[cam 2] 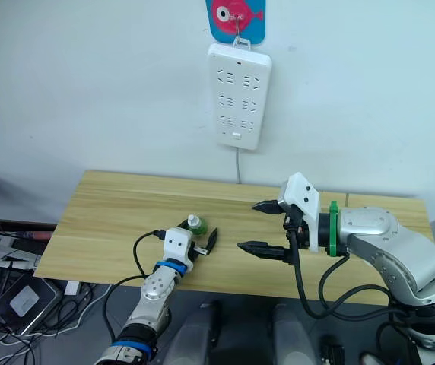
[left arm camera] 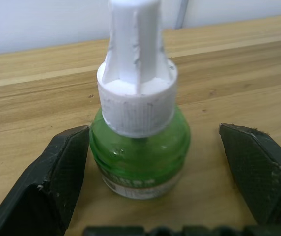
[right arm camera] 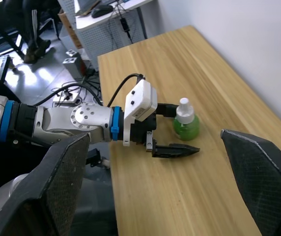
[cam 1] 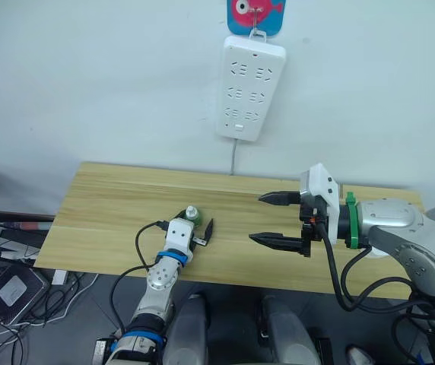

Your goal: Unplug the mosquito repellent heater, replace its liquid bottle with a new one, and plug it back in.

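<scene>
Bottle (left arm camera: 138,147) between open left jaws; bare table (cam 1: 111,205) all around.

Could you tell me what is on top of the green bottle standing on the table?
The bottle carries a white ribbed cap with a tall white stem. The stem's tip is cut off in the left wrist view. Nothing else sits on it.

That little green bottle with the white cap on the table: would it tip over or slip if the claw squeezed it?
The green bottle looks hard and smooth, so it might slip between the left gripper's open fingers. Its tall white cap sits above a squat rounded body, so a high push could probably tip it. It seems small and likely light.
</scene>
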Controlling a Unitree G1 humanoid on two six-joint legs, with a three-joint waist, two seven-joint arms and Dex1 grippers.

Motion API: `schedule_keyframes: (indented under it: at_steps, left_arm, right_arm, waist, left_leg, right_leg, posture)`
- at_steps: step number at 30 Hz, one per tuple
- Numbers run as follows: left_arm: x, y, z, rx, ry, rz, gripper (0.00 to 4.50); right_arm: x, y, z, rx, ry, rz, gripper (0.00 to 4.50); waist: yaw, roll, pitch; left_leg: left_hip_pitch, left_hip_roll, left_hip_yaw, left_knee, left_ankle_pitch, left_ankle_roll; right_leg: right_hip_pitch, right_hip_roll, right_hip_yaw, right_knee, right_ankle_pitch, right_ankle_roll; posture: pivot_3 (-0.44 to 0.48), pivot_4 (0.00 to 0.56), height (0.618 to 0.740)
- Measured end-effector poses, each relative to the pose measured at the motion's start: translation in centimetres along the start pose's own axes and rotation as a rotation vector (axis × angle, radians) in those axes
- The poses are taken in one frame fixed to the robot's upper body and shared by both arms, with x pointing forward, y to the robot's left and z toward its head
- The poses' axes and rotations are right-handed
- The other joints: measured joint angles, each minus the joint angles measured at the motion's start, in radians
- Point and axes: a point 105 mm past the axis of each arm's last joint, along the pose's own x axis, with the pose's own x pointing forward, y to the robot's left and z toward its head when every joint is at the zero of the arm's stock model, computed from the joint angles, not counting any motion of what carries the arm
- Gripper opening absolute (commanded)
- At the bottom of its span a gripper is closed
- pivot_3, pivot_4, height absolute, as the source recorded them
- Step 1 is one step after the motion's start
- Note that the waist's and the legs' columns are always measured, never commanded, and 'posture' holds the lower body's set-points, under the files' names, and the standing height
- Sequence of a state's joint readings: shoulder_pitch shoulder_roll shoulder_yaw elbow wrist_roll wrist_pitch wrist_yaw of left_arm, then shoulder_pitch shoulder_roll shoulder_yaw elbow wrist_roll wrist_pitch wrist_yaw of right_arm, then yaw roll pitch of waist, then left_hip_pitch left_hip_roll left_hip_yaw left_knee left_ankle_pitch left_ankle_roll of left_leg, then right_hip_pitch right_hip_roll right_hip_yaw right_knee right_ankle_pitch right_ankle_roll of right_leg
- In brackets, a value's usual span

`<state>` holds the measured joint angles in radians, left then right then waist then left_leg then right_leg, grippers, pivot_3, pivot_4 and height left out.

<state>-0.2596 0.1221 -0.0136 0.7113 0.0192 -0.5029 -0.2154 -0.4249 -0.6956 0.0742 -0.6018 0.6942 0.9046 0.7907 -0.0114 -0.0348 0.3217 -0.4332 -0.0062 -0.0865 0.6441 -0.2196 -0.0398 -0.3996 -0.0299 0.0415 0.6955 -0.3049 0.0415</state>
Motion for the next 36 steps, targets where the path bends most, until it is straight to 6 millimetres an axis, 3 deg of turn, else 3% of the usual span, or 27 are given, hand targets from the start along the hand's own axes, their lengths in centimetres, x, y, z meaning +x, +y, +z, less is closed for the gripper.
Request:
schedule_keyframes:
  at_steps: [2,5,9,11,18,20,23,27,31,36]
  left_arm:
    - [0.2,0.0,0.1,0.004,-0.011,0.002,4.5]
    - [0.3,0.0,0.1,0.009,-0.02,0.001,3.91]
    - [0.6,0.1,0.2,0.013,-0.029,0.001,2.64]
    - [0.9,0.2,0.3,0.013,-0.029,0.01,2.26]
    - [1.2,0.1,0.9,0.047,-0.02,-0.026,2.27]
    - [1.8,-0.9,2.4,0.075,-0.028,-0.16,2.27]
    - [3.0,-3.4,7.2,0.082,-0.111,-0.415,2.27]
    - [2.4,-5.9,12.3,0.136,-0.158,-0.776,2.27]
    - [1.2,-7.1,14.6,0.248,-0.13,-1.09,2.27]
    - [1.3,-7.5,15.2,0.268,-0.116,-1.201,2.27]
  right_arm:
    - [0.0,-0.1,0.0,0.002,0.002,-0.012,4.44]
    - [0.0,-0.3,0.0,0.003,0.002,-0.024,4.5]
    - [0.0,-0.4,0.1,0.003,0.001,-0.035,4.5]
    - [0.0,-0.5,0.1,0.008,-0.002,-0.041,4.5]
    - [-0.1,-0.7,-0.5,0.025,0.001,-0.079,4.5]
    - [-0.3,-0.9,-0.8,0.029,-0.001,-0.102,4.5]
    - [-0.4,-1.7,-1.6,0.04,0.001,-0.15,4.5]
    - [-0.1,-2.1,-2.3,0.053,-0.023,-0.201,4.5]
    - [0.9,-2.5,-1.8,0.073,-0.101,-0.271,4.5]
    - [1.4,-3.0,-1.3,0.07,-0.145,-0.342,4.5]
  waist:
    - [-0.003,0.0,0.002]
    - [-0.008,0.0,0.002]
    - [-0.013,0.0,0.002]
    - [-0.015,0.0,0.002]
    - [-0.018,0.0,0.002]
    - [-0.017,0.0,0.003]
    - [-0.013,0.0,0.003]
    - [-0.018,0.0,0.002]
    - [-0.023,0.001,0.002]
    - [-0.022,0.002,0.002]
  left_leg:
    - [0.0,0.0,0.0,0.0,0.0,0.0]
    - [0.0,0.0,0.0,0.0,0.0,0.0]
    - [0.0,0.0,0.0,0.0,0.0,0.0]
    - [0.0,0.0,0.0,0.0,0.0,0.0]
    - [0.0,0.0,-0.001,0.0,0.0,0.0]
    - [-0.001,0.0,-0.001,0.0,0.0,0.0]
    - [-0.001,0.0,-0.001,0.0,0.001,-0.001]
    - [-0.001,0.001,0.0,-0.001,0.001,-0.002]
    - [-0.001,0.003,0.0,-0.002,0.003,-0.005]
    - [-0.002,0.001,0.0,-0.002,0.003,-0.005]
  right_leg:
    - [0.0,0.0,0.0,0.0,0.0,0.0]
    - [0.0,0.0,0.0,0.0,0.0,0.0]
    - [0.0,0.0,0.0,0.0,0.0,0.0]
    - [0.0,0.0,-0.001,0.0,0.0,0.0]
    - [0.0,0.0,-0.001,0.0,0.0,0.0]
    - [-0.001,0.002,-0.001,0.001,0.0,0.0]
    - [-0.001,0.004,-0.001,0.001,0.0,0.0]
    - [-0.002,0.004,0.0,0.001,0.0,0.0]
    - [-0.004,0.007,0.0,0.003,0.0,0.0]
    - [-0.005,0.006,0.0,0.002,0.0,0.0]
  posture:
    - [0.011,0.377,0.74]
    - [0.002,0.37,0.74]
    - [0.002,0.369,0.74]
    - [0.004,0.366,0.74]
    - [0.033,0.346,0.74]
    - [0.05,0.336,0.74]
    - [0.055,0.32,0.74]
    - [0.041,0.294,0.74]
    - [0.017,0.279,0.74]
    - [-0.008,0.267,0.74]
